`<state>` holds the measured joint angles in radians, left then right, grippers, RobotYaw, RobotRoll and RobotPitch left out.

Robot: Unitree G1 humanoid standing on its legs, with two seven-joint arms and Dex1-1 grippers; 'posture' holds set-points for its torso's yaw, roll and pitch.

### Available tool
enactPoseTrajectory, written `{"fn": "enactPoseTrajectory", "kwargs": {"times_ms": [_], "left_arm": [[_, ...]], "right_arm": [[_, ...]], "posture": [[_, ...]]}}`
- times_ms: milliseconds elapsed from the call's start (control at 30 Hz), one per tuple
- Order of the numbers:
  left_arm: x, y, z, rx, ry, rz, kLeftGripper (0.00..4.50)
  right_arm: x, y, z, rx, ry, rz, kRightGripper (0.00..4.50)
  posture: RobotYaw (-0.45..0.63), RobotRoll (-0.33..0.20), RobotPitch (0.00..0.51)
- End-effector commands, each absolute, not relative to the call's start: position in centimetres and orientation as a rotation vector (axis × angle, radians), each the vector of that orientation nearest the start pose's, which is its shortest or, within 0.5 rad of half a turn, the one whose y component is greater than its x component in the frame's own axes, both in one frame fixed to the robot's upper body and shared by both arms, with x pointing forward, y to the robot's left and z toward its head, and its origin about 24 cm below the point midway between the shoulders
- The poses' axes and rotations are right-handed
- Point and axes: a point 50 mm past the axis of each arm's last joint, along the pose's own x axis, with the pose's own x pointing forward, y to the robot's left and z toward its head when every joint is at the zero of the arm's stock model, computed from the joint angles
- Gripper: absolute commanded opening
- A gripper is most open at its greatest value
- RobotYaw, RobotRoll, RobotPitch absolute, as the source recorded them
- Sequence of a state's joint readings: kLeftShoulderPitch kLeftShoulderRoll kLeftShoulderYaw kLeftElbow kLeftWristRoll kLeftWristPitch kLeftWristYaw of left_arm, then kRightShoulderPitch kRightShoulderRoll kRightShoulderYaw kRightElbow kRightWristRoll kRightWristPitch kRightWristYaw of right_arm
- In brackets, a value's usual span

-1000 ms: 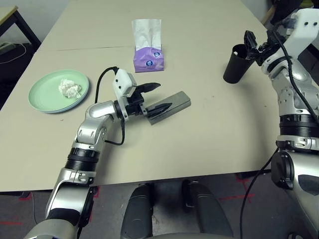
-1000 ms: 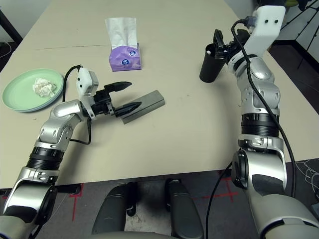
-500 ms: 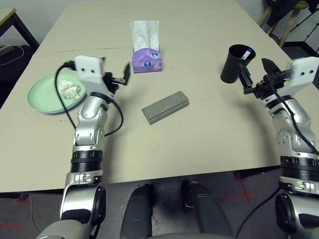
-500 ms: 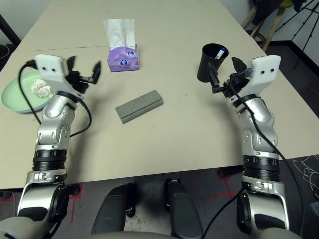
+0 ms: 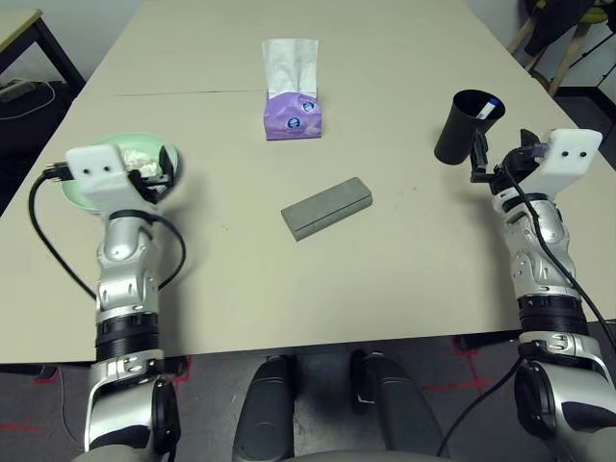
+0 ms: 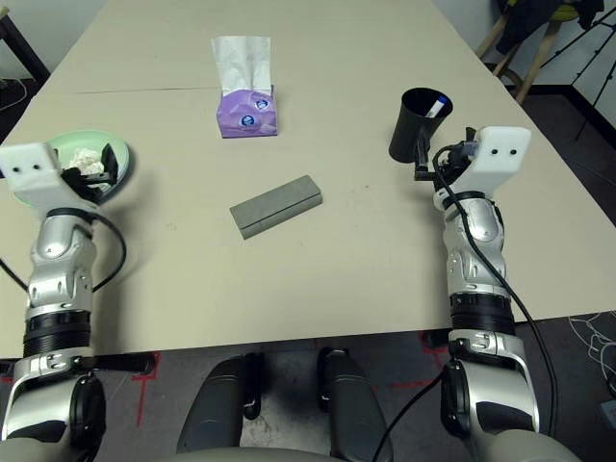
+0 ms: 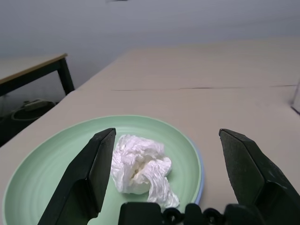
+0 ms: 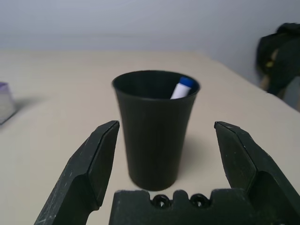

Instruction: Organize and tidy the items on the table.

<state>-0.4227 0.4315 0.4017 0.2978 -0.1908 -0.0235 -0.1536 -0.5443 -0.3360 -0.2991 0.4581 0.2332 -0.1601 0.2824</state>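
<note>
Left arm has been swung away from the grey glasses case (image 5: 327,209), where it was placed a second ago; left gripper (image 7: 168,131) is now brought over the green plate (image 7: 70,140), facing the crumpled tissue (image 7: 140,164)

Case is left closed and lying on the open middle of the tabletop (image 5: 250,289), its place unchanged; its part of the tidying is judged finished, at least for now

Green plate is seen stacked on a blue plate (image 7: 202,178), tissue resting on top

Right gripper (image 8: 166,124) has been drawn back a little from the black cup (image 8: 152,145) and squared up to it; cup is stood upright, with a blue-capped pen (image 8: 182,89) leaning inside

Left gripper: fingers spread wide, nothing held, tissue not gripped

Right gripper: also spread wide, cup lined up between the fingers but not clasped; whether it is brushed by a finger cannot be told

Purple tissue box (image 5: 293,116) is left undisturbed beyond the case

Work judged well advanced, pen being already housed; should the tissue be wanted off the plate, a low, gentle pinch is called for, lest the rim be caught
</note>
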Motion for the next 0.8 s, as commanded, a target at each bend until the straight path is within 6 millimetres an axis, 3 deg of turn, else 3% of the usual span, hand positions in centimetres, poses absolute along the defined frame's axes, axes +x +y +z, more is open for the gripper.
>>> {"fn": "enactPoseTrajectory", "kwargs": {"times_ms": [33, 333, 800], "left_arm": [[30.4, 31.1, 13.9, 0.070, -0.255, 0.190, 4.50], [29.9, 31.9, 13.3, 0.026, -0.237, 0.094, 4.50], [30.1, 32.6, 14.1, -0.015, -0.268, 0.120, 4.50]], "right_arm": [[33.6, -26.1, 13.5, -0.011, -0.321, 0.021, 4.45], [33.0, -27.0, 13.1, -0.005, -0.316, -0.070, 4.45], [33.1, -26.4, 13.6, -0.016, -0.326, -0.023, 4.45]], "posture": [[0.12, 0.000, 0.159], [0.10, 0.000, 0.152], [0.08, 0.000, 0.141]]}}
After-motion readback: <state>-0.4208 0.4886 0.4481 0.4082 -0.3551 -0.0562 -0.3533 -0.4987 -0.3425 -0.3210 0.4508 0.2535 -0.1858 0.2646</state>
